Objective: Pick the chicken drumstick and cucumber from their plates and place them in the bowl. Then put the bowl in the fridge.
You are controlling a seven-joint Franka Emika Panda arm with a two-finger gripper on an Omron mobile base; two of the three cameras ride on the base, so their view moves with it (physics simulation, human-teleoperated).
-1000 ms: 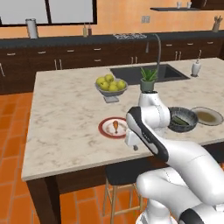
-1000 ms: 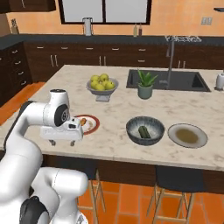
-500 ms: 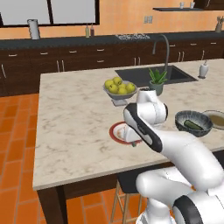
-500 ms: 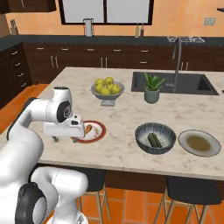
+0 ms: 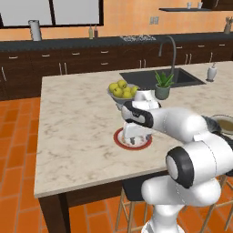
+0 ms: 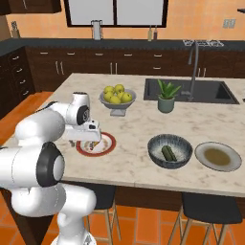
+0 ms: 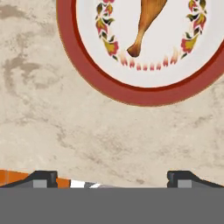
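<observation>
The chicken drumstick [image 7: 146,24] lies on the white plate with the red rim [image 7: 109,89], bone end toward my hand. My gripper [image 7: 111,178] is open and empty, low over the counter just short of that plate's near edge [image 6: 106,148]. From the left it sits over the same plate [image 5: 119,140]. The cucumber [image 6: 167,153] lies inside the dark grey bowl [image 6: 155,143]. Right of the bowl is the olive-beige plate [image 6: 217,157], bare. The fridge is out of view.
A silver pedestal bowl of yellow fruit [image 6: 117,95] stands just behind the red-rimmed plate. A potted plant [image 6: 166,94] and the sink [image 6: 191,91] with its tap are further back right. The island's near edge runs close below the plates.
The whole picture has shifted, so the base has driven and the island sits differently in both views. My gripper stays open by the red-rimmed plate. The cucumber remains in the bowl.
</observation>
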